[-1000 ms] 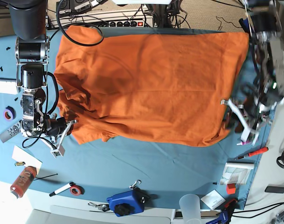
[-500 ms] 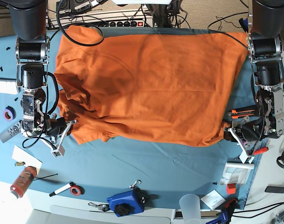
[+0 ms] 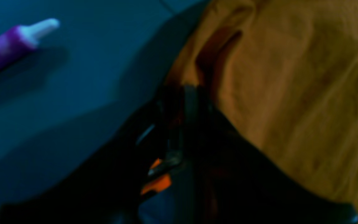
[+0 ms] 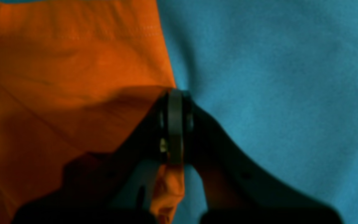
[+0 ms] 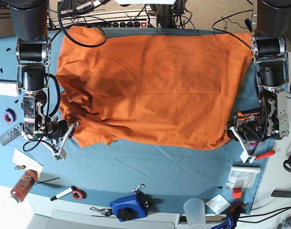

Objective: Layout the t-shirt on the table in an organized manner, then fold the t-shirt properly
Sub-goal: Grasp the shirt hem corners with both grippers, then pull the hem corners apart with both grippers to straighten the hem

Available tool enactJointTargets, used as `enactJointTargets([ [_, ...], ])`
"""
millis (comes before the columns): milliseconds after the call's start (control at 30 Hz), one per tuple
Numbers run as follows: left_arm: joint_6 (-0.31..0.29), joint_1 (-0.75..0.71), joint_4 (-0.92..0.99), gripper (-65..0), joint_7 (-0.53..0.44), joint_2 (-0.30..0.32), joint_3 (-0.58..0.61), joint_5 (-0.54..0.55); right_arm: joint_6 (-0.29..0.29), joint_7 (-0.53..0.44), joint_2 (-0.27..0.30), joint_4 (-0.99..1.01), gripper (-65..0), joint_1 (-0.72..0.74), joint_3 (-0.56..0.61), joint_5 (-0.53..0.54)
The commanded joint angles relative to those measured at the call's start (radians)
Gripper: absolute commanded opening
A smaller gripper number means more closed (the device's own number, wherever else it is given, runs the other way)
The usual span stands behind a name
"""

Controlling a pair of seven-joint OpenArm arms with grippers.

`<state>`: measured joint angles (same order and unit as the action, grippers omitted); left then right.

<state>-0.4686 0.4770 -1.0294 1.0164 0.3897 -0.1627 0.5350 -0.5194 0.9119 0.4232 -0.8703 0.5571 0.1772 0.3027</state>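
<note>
The t-shirt [image 5: 155,86] spreads across the table [image 5: 150,167]. The right gripper [image 4: 179,93] is shut on its edge. The left gripper's [image 3: 185,90] jaws look nearly together at the opposite edge; shadow hides whether cloth is caught. Both arms reach down along the shirt's sides.

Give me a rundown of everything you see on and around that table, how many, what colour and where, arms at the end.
T-shirt: one, orange, spread over the table's middle and far side
Table: one, blue-teal cloth, beneath the shirt
Tape measure: cannot confirm type; one blue case, near edge
Marker: one, white and black, near edge, left of centre
Tape roll: one, purple, left edge
Cup: one, translucent, near edge
Small items and cables: several, mixed colours, edges
Arms: two, black and grey; right tool and left tool at the shirt's side edges
</note>
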Motion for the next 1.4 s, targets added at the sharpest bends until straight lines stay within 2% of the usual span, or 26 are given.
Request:
enactJointTargets([
  [0, -0.001, 0.03, -0.015, -62.9, -0.035, 0.012, -0.003, 0.003, 0.015, 0.039, 0.017, 0.0, -65.0, 0.011, -0.002, -0.042],
  [33, 0.0, 0.03, -0.015, -65.0, -0.05, 0.012, -0.003, -0.002, 0.015, 0.039, 0.017, 0.0, -65.0, 0.011, -0.002, -0.042],
  [167, 0.0, 0.039, -0.015, -65.0, -0.056, 0.013, -0.003, -0.016, 0.015, 0.026, 0.017, 0.0, -65.0, 0.011, -0.002, -0.043],
  [333, 0.0, 0.06, -0.015, -65.0, -0.101, 0.013, -0.003, -0.067, 0.015, -0.042, 0.017, 0.0, -65.0, 0.02, -0.002, -0.042],
  [600, 0.0, 0.168, -0.015, -65.0, -0.156, 0.012, -0.003, -0.071, 0.017, -0.149, 0.017, 0.0, -65.0, 0.117, -0.002, -0.069],
  [733, 0.0, 0.201, -0.015, -65.0, -0.157, 0.012, -0.003, -0.073, 0.066, -0.193, 0.016, 0.0, -65.0, 0.163, -0.002, -0.094],
  [833, 0.0, 0.2, -0.015, -65.0, -0.163, 0.012, -0.003, -0.122, 0.069, -0.233, 0.011, 0.0, -65.0, 0.169, -0.002, -0.145],
  [933, 0.01, 0.193, -0.015, -65.0, -0.164, 0.013, -0.003, -0.143, 0.155, -0.27, 0.01, 0.0, -65.0, 0.169, -0.007, -0.191],
  [1033, 0.027, 0.193, -0.015, -65.0, -0.178, 0.013, -0.003, -0.166, 0.155, -0.276, 0.006, 0.0, -65.0, 0.169, -0.047, -0.232],
  [1100, 0.027, 0.193, -0.015, -65.0, -0.188, 0.017, -0.003, -0.186, 0.176, -0.277, 0.006, 0.0, -65.0, 0.169, -0.108, -0.232],
  [1200, 0.027, 0.193, -0.015, -65.0, -0.187, 0.031, -0.003, -0.185, 0.161, -0.282, 0.006, 0.0, -65.0, 0.169, -0.245, -0.204],
  [1300, 0.027, 0.193, -0.015, -65.0, -0.188, 0.045, -0.003, -0.184, 0.056, -0.26, 0.006, 0.0, -65.0, 0.169, -0.354, -0.186],
  [1367, 0.026, 0.193, -0.015, -65.0, -0.187, 0.053, -0.003, -0.184, 0.031, -0.238, 0.006, 0.0, -65.0, 0.167, -0.373, -0.167],
])
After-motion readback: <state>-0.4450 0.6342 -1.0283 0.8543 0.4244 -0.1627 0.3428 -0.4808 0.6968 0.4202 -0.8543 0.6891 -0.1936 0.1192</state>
